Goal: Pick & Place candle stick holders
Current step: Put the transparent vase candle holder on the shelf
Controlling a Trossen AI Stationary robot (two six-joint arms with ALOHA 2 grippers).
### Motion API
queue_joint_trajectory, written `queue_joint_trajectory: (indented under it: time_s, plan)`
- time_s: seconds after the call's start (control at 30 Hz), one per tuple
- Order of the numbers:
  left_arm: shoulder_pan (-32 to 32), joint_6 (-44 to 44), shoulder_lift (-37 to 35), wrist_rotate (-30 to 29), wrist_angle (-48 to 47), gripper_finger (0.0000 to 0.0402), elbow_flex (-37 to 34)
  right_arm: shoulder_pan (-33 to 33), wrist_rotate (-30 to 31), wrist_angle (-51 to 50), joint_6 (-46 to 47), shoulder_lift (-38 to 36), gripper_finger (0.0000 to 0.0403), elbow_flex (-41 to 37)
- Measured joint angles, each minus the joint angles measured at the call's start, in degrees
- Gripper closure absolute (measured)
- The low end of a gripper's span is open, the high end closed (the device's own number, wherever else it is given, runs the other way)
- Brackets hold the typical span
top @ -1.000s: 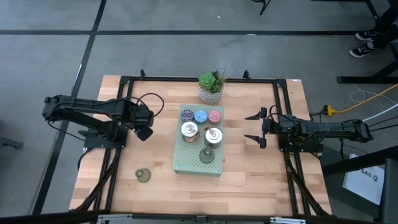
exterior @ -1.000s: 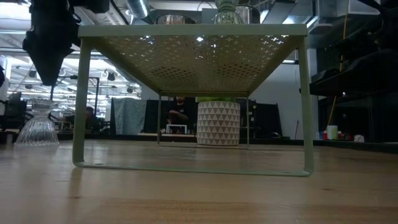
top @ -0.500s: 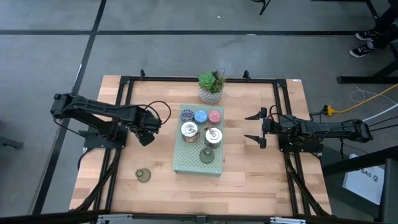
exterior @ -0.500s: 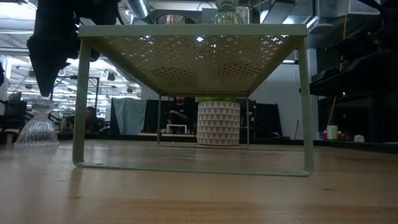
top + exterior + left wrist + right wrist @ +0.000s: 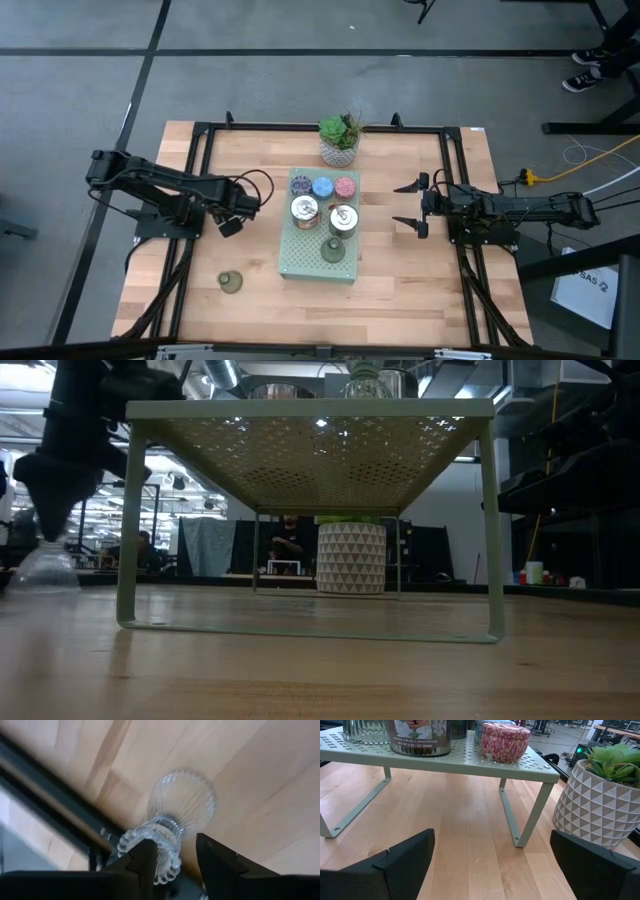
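A pale green perforated shelf (image 5: 320, 262) stands at the middle of the wooden bench (image 5: 400, 290). Six candle stick holders are carried on it: a purple one (image 5: 300, 184), a blue one (image 5: 322, 186) and a pink one (image 5: 345, 186) in a row along the shelf's far edge, two silver ones (image 5: 304, 210) (image 5: 342, 220) in front of them at mid-shelf, and an olive-green one (image 5: 333, 250) near the shelf's front edge. A second olive-green holder (image 5: 230, 282) is set on the bench itself, towards the front left corner, well apart from the shelf. A succulent in a white pot (image 5: 340, 140) is placed at the bench's far edge.

The left gripper (image 5: 230, 225) is held above the left part of the bench, between the shelf and the left edge; in its wrist view the fingers (image 5: 142, 865) are seen spread, with the ribbed glass holder (image 5: 175, 815) below them. The right gripper (image 5: 408, 205) is parked over the right part of the bench, its fingers (image 5: 400, 862) spread wide and nothing between them.
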Motion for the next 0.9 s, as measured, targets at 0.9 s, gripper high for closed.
queue_joint_trajectory:
  time_s: [0.9]
  plan:
    - [0.02, 0.59, -0.11, 0.76, 3.75, 0.0369, 0.15, 0.02, 0.0, -0.02, 0.0, -0.02, 0.0004, 0.0]
